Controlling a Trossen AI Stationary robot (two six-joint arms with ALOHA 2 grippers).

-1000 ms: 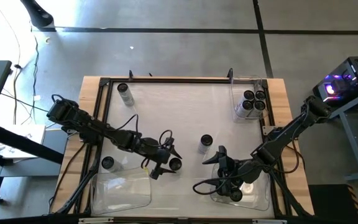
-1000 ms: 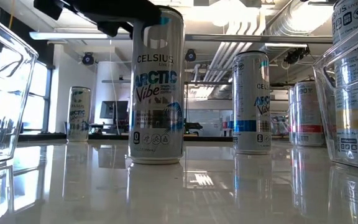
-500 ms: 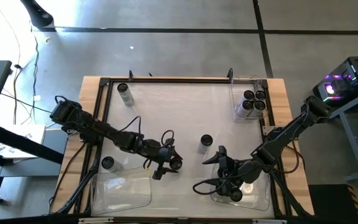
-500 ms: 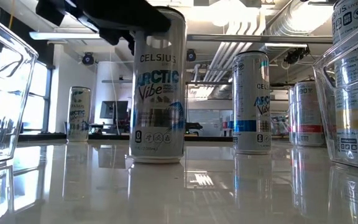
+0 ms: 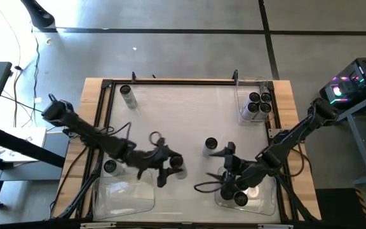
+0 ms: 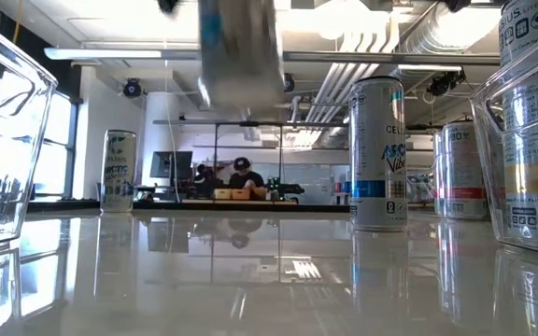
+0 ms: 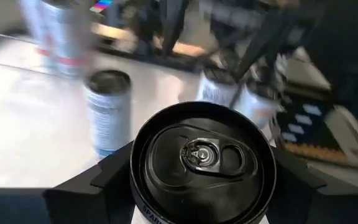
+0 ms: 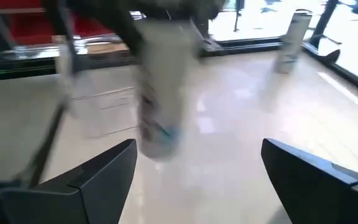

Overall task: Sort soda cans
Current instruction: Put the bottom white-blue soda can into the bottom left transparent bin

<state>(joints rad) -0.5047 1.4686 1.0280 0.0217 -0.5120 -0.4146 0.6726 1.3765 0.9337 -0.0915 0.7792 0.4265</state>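
Open desk [image 5: 170, 114] is lying across the middle. One soda can [image 5: 210, 145] is standing just to the far side of the right pincer's tips, clear of the straight path between the two pincers. Clear bins [image 5: 124, 194] are occupying the near corners, and another bin [image 5: 241, 95] is filling the far right corner.

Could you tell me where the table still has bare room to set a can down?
Bare: the middle stretch between the far-left can and the far-right bin, and the near-left bin. Crowded: around the right gripper and the near-right bin.

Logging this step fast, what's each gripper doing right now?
Left gripper: shut on a soda can, lifted off the table.
Right gripper: open, holding nothing, near the front right bin.
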